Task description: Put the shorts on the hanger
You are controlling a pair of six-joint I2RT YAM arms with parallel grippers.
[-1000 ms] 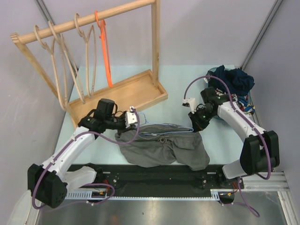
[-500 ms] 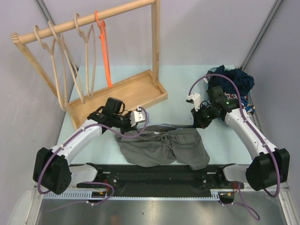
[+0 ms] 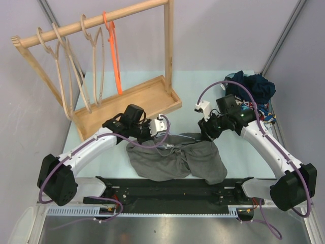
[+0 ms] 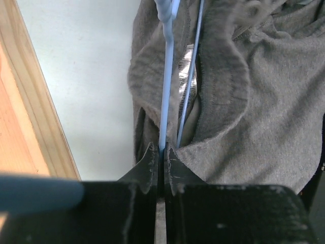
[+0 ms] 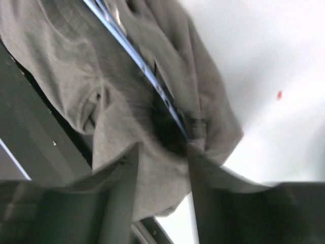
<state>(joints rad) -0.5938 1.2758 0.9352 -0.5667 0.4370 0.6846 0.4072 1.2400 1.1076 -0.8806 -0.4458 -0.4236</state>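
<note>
- Dark grey soft-fabric shorts with a drawstring waistband (image 3: 177,161) are spread on the pale tabletop (image 3: 195,94). They lie on the near side of the wooden garment rack (image 3: 168,51), toward the arm bases.
- The thin light-blue wire hanger (image 4: 166,76) is threaded into the waistband opening, just in front of the rack's base tray. Its long axis runs across the tabletop from one end effector to the other.
- The left end effector (image 4: 161,151) is clamped fully on the hanger wire at the waistband end nearer the rack. Only wire appears pinched, with cloth touching alongside.
- The right end effector (image 5: 161,150) is on the side away from the rack, with its jaws partly apart. It straddles the waistband end where the wire runs under the cloth, and no grip on anything is shown.
- Judgement: the free waistband end lies directly ahead of the right end effector, so the right arm is nearer.
- Judgement: the coming move likely depends on cloth being drawn along the wire's axis while the left side holds the wire fixed.
- Risk: the wire could be caught together with the cloth.
</note>
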